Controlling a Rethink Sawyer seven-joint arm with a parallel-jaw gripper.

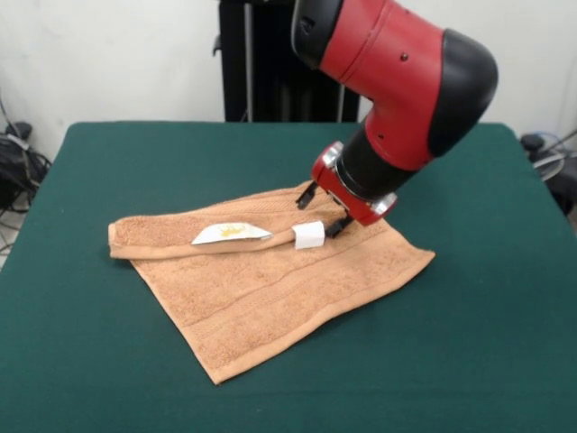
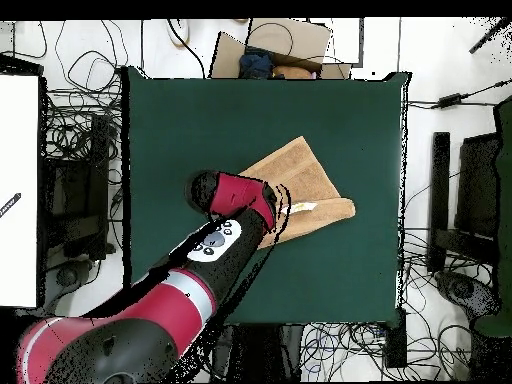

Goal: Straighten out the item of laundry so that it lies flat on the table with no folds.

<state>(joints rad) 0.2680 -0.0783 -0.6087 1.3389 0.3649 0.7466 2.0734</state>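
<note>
The orange-tan towel (image 1: pixel 270 271) lies on the dark green table (image 1: pixel 108 361), a little left of the middle. Its far edge is folded over into a long rolled strip running left. A flat white tag (image 1: pixel 232 233) and a small white tag (image 1: pixel 309 235) show on that strip. My gripper (image 1: pixel 324 209) is down at the towel's far edge, right beside the small tag, with its two black fingers (image 1: pixel 306 193) spread apart and touching the cloth. In the overhead view the towel (image 2: pixel 305 180) lies right of centre and the arm covers its lower left part; the gripper (image 2: pixel 272 215) is there.
The black pedestal (image 1: pixel 270 63) stands behind the table's far edge. Cables (image 2: pixel 80 140) and a cardboard box (image 2: pixel 270 50) lie on the floor around the table (image 2: pixel 200 120). Dark equipment (image 2: pixel 465 200) stands to the right.
</note>
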